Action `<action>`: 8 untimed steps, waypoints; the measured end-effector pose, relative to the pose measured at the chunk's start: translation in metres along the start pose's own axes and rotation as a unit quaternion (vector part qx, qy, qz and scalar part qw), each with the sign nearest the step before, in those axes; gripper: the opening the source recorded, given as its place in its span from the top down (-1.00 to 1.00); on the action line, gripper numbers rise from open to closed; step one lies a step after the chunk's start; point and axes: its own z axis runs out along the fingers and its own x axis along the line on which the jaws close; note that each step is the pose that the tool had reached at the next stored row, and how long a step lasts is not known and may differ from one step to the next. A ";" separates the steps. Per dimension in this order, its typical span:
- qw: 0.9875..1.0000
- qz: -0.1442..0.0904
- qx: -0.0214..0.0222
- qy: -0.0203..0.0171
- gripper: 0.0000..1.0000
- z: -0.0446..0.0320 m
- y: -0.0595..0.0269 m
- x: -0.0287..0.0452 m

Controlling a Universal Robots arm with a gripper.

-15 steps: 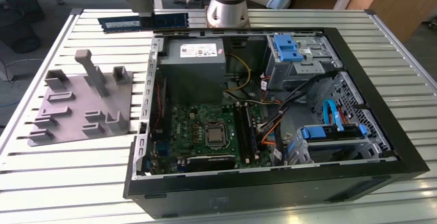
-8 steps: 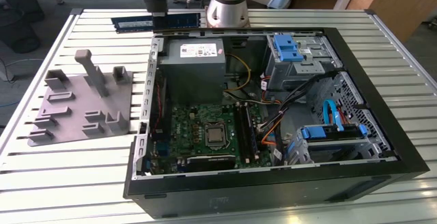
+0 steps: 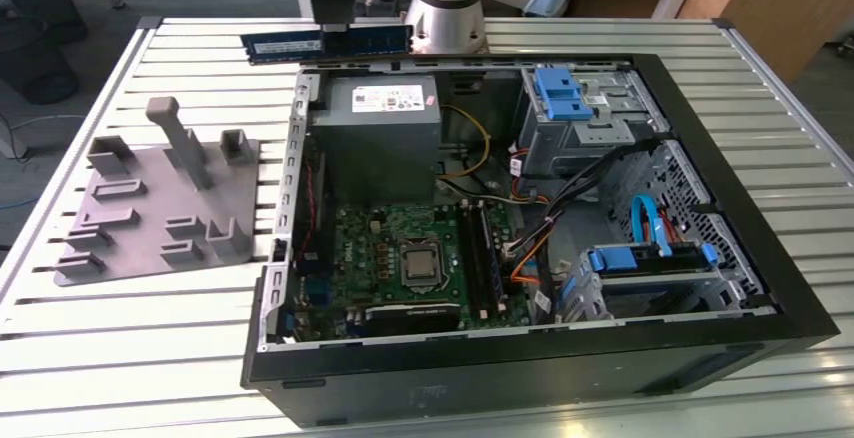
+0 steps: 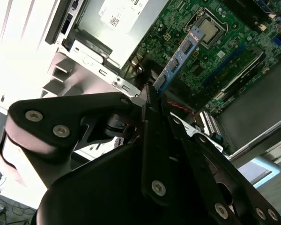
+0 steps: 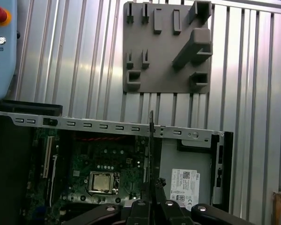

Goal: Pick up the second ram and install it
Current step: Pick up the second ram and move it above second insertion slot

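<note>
Second ram (image 3: 324,44): in the gripper (image 3: 332,26), up in the air over the rear edge of the open computer case (image 3: 534,373), long edge roughly level, not yet over the board.

Judgement on the step in hand (the carry to the slots): the grip sits near the middle of the stick's length, so both ends overhang. Best done with the stick kept square to the jaws and level, with the contact edge facing down. The power supply (image 3: 380,123) lies directly below and needs clearance. The stick is thin and would twist under any sideways load.

Gripper: jaws closed down to the thickness of the stick, clamping its two flat faces. In the second wrist view the blue-green card (image 4: 180,58) juts straight out from between the fingers; in the first wrist view it shows edge-on as a thin dark line (image 5: 151,140).

Outward: green motherboard (image 3: 387,248) on the case floor, processor socket (image 3: 423,263) at its middle, and long black memory slots (image 3: 483,253) just beside the socket. Cannot tell whether any slot is already filled. Grey fixture plate (image 3: 154,208) stands on the slatted table (image 3: 160,338), at the exterior view's left of the case.
</note>
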 end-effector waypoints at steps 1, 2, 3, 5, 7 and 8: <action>1.000 0.000 0.000 0.000 0.73 -0.0002 -0.0022 0.0001; 1.000 0.000 0.000 0.000 0.73 -0.0003 -0.0044 0.0003; 1.000 0.000 0.000 0.000 0.73 -0.0005 -0.0066 0.0005; 1.000 0.000 0.000 0.000 0.73 -0.0008 -0.0111 0.0009; 1.000 0.000 0.000 0.000 0.73 -0.0011 -0.0152 0.0012; 1.000 0.000 0.000 0.000 0.73 -0.0012 -0.0173 0.0014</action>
